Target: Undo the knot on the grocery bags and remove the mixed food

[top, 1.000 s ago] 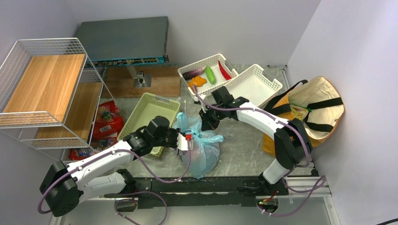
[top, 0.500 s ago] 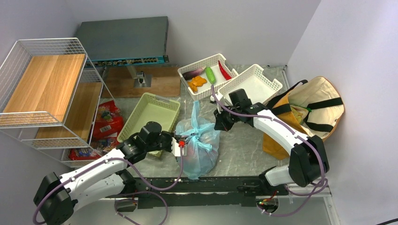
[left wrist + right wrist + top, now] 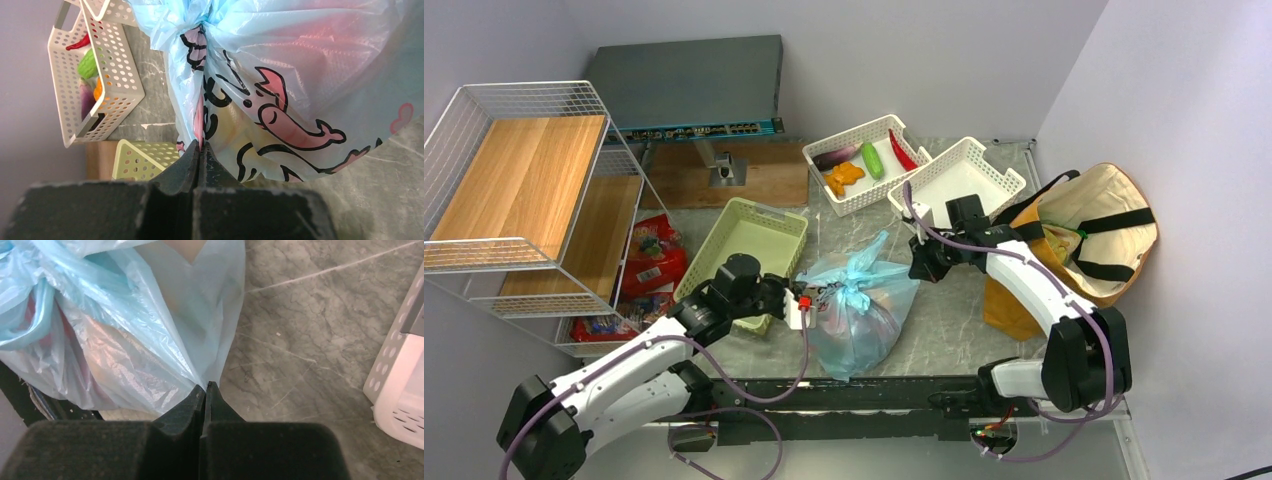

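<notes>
Between the clenched fingertips (image 3: 187, 160) of the left gripper (image 3: 200, 149), a fold of the light-blue plastic bag (image 3: 300, 65) is pinched just below its tied knot (image 3: 200, 27). On the bag's far side the right gripper (image 3: 205, 389) is clamped tight on a thin flap of the same plastic, which is pulled taut between the two. Pale shapes show through the film, too blurred to name. The bag sits mid-table on grey marble (image 3: 954, 320) — a pale green basket (image 3: 744, 245) to its left, a white basket (image 3: 874, 198) of toy vegetables behind, the mustard canvas tote (image 3: 1074, 195) well apart at right.
</notes>
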Action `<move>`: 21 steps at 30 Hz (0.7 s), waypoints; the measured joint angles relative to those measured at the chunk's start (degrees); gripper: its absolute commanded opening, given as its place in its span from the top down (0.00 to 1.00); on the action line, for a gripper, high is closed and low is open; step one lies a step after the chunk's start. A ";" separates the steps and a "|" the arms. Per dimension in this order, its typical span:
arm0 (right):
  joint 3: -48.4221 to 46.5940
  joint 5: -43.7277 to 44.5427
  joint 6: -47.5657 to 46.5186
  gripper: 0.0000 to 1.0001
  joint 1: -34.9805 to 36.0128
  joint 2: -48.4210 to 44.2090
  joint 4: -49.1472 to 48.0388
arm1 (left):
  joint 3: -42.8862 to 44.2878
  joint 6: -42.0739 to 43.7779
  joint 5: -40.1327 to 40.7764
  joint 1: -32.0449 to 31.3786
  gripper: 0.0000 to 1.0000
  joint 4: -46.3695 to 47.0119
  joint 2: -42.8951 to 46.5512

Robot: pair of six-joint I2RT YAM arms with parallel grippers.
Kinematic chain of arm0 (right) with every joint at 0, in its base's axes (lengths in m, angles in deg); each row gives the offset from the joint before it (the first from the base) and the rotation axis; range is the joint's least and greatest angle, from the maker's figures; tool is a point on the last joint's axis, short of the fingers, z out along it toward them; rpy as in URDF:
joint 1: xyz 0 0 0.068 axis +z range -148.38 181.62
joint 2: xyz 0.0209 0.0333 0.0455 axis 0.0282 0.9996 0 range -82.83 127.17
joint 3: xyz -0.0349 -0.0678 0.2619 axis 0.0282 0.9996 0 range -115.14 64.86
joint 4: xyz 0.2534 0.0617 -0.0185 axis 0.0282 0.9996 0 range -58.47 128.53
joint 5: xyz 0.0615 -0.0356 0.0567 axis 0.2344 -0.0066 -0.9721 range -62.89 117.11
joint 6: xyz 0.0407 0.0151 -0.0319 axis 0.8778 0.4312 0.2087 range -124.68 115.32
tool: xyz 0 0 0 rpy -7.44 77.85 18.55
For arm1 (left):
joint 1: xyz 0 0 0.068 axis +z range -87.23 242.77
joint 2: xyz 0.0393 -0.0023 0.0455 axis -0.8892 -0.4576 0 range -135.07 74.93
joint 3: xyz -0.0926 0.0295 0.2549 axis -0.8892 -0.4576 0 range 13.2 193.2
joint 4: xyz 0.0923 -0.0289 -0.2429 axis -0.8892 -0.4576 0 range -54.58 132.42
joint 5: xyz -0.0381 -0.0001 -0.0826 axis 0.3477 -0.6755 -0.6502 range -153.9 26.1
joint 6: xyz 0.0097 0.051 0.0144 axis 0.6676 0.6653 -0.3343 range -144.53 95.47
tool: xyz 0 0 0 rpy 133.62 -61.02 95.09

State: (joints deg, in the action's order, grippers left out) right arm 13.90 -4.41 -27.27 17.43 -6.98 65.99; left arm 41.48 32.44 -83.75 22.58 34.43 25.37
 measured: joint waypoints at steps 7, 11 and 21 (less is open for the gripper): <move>-7.61 -1.97 -1.42 0.24 -0.76 -1.29 7.58 | 10.62 -4.98 -0.90 0.76 0.01 -10.45 -4.70; -12.04 -2.10 2.47 0.23 1.18 -2.91 5.11 | 28.37 -10.73 -3.37 -2.60 0.03 -13.86 -12.04; -7.61 -4.63 7.69 0.29 11.04 -0.28 -1.75 | 29.03 -10.49 -6.80 -6.36 0.39 -14.14 -23.15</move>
State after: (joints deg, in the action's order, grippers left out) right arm 6.29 -9.05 -19.57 28.47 -7.26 64.24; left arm 70.50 21.95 -90.55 16.22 20.29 2.23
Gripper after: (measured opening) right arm 0.709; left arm 0.661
